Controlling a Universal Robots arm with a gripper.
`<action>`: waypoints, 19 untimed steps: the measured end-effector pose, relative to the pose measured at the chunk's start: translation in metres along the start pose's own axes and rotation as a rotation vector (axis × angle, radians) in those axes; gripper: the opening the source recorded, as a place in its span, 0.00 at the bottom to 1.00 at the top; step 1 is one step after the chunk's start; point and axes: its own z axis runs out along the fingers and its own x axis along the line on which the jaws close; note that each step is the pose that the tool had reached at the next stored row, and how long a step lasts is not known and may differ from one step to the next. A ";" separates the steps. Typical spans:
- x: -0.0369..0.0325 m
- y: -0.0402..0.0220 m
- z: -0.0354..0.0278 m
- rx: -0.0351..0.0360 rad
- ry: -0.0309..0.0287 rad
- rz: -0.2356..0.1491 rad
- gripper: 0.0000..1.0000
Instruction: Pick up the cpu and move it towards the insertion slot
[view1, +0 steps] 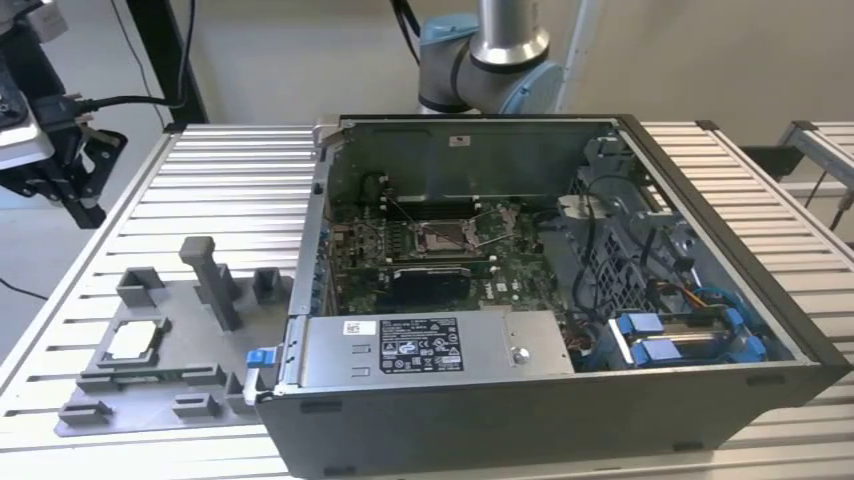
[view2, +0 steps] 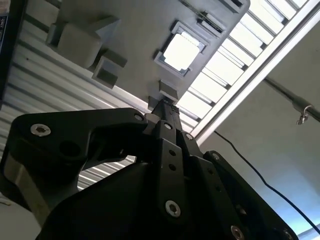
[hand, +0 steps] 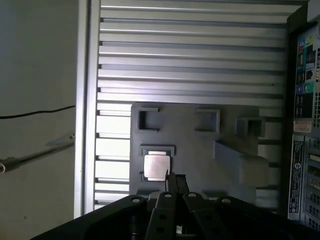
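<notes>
Gripper: The gripper (view1: 76, 198) hangs in the air outside the computer case (view1: 534, 430), well off to the exterior view's left of it and near the edge of the slatted table (view1: 227, 190). In both wrist views its dark fingers run together to one narrow tip (view2: 167, 107) with nothing between them, so I'd call it closed and empty.

Cpu: The cpu (view1: 134, 342) lies flat, silvery face up, in a square recess of the grey tray (view1: 187, 340). The tray sits on the table just beside the case, on the exterior view's left. Nothing touches the chip.

Why it sits so: To my eye the recess walls keep the chip square and in a known spot, its top free for a grasp from above.

Aim: In the first wrist view the fingertip (hand: 175, 181) lines up close to the chip (hand: 155, 166), just beside its edge. The wrist seems pointed at the tray, not at the case.

Insertion slot: The insertion slot (view1: 441, 237) is inside the case, on the board toward its back wall. Its metal frame and thin lever are visible and its centre looks bare. The case lies with its open side up, which I take to be for reaching in from above.

Progress: The pick-up has not begun. Chip and slot are well apart, with the case's side wall between them.
</notes>
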 end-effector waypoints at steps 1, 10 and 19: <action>0.0003 -0.0009 0.0000 0.0000 0.0000 0.000 0.00; 0.0028 -0.0086 0.0000 0.0000 0.0000 0.000 0.00; 0.0028 -0.0088 0.0001 0.0000 0.0000 -0.001 0.00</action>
